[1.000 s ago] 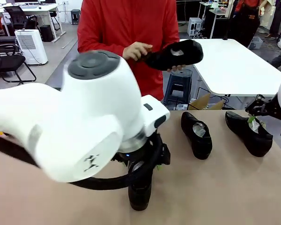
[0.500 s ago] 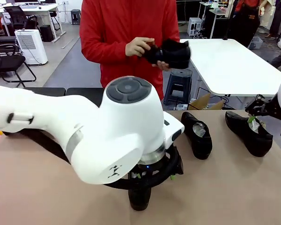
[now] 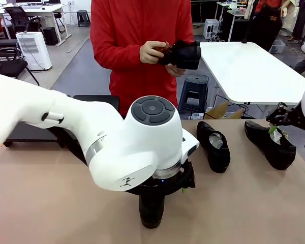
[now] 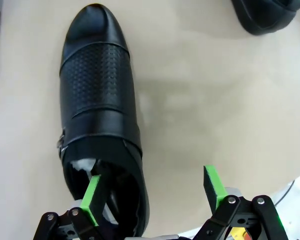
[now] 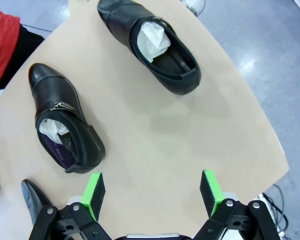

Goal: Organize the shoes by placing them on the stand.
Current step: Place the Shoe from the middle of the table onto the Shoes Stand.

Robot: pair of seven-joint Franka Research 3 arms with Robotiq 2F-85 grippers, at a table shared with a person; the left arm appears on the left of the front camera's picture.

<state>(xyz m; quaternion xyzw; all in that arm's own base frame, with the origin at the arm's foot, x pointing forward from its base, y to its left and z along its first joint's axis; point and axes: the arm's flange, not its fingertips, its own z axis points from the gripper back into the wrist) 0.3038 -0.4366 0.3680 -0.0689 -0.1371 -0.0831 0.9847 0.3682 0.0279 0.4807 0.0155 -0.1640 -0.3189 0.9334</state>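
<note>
My left gripper [image 4: 152, 192] hangs open low over a black shoe [image 4: 97, 100] near the table's front edge. One green pad [image 4: 91, 200] is over the shoe's paper-stuffed opening and the other is over bare table beside it. In the front view that shoe [image 3: 151, 212] pokes out from under my left wrist. Two more shoes [image 3: 213, 146] [image 3: 270, 144] lie at the right. My right gripper [image 5: 152, 192] is open above the table with nothing between its fingers, and both shoes [image 5: 65, 125] [image 5: 150, 42] lie ahead of it. The person holds another shoe [image 3: 185, 53] in both hands. The stand [image 3: 96, 98] shows as a black strip behind my left arm.
My bulky left arm [image 3: 117, 142] reaches across the table's middle and hides much of the far left. The rounded table edge [image 5: 270, 135] runs close beside the right gripper. Another shoe's heel [image 4: 265, 15] lies near the left gripper. A white table [image 3: 249, 71] stands behind the person.
My left arm has swung right and settled lower over the front shoe. The person has turned the held shoe in both hands. The right arm has not moved.
</note>
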